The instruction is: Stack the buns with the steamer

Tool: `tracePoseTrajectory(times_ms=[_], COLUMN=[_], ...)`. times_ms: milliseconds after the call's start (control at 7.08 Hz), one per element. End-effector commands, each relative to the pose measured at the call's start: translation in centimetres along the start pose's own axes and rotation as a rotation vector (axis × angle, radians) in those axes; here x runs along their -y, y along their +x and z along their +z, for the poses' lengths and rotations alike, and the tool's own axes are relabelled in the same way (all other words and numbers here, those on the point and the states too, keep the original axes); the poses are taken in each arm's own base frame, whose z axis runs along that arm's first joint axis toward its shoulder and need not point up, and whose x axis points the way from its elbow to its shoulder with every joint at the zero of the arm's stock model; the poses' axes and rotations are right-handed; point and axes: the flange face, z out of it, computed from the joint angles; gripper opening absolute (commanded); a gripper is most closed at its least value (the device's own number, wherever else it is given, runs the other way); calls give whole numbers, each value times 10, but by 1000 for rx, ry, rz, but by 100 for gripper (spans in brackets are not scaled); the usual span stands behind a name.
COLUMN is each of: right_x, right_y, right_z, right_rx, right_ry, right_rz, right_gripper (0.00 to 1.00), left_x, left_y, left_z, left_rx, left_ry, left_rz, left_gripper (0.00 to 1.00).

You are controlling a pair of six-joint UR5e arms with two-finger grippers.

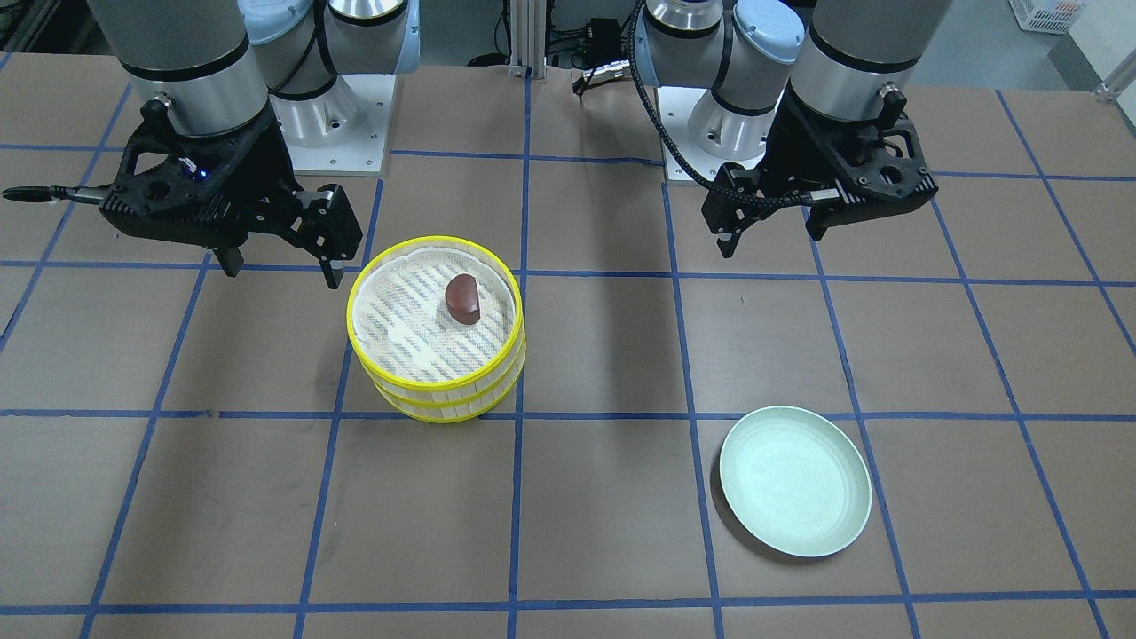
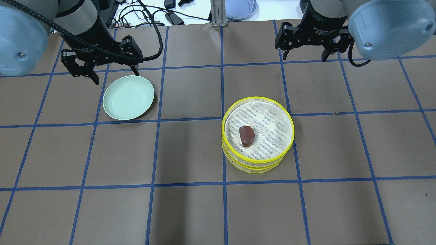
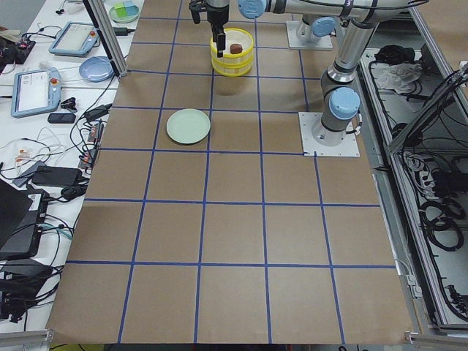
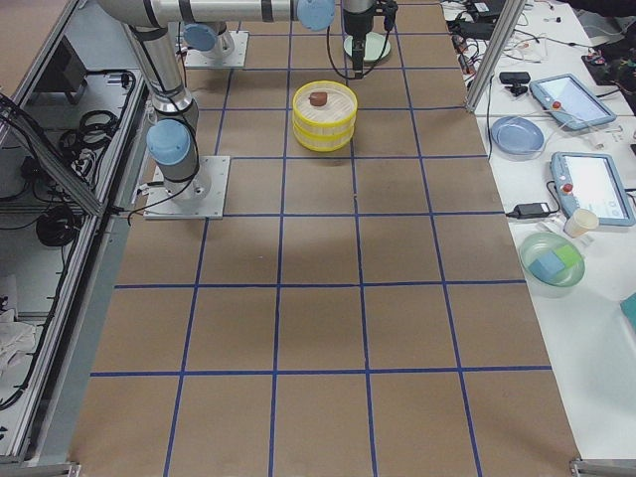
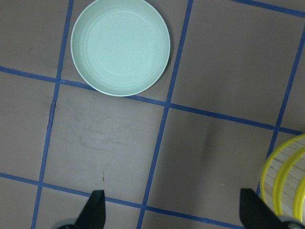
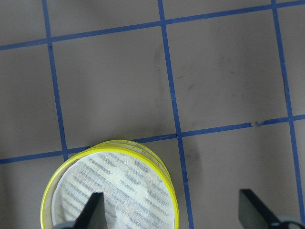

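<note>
The steamer [image 1: 435,397] is two yellow-rimmed tiers stacked one on the other, with a cloth liner in the top tier. A dark reddish-brown bun [image 1: 462,297] lies on that liner, also seen from above as the bun [image 2: 247,135] in the steamer [image 2: 253,166]. My right gripper [image 2: 305,56] hangs open and empty beyond the steamer, whose rim [image 6: 109,148] shows between its fingers. My left gripper [image 2: 116,75] is open and empty just short of the near edge of the pale green plate [image 2: 128,97]. That plate [image 5: 120,46] holds nothing.
Brown paper with a blue tape grid covers the table. The two arm bases [image 1: 328,124] [image 1: 710,115] stand on the robot's side. Side benches hold teach pendants [image 4: 586,184], a blue dish [image 4: 515,132] and cables, off the table.
</note>
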Motion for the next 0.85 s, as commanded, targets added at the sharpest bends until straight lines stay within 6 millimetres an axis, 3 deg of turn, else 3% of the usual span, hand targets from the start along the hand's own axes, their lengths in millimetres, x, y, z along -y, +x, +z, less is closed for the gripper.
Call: tracePoseTrajectory(times_ms=[0, 706], right_x=[0, 0], right_y=[0, 0], right_z=[0, 0], right_rx=[0, -1], right_ry=[0, -3], right_rz=[0, 0], right_gripper=[100, 100], left_x=[0, 0], left_y=[0, 0], left_z=[0, -1], left_rx=[-3, -2], left_ry=[-1, 3], left_rz=[0, 0], left_gripper=[100, 100])
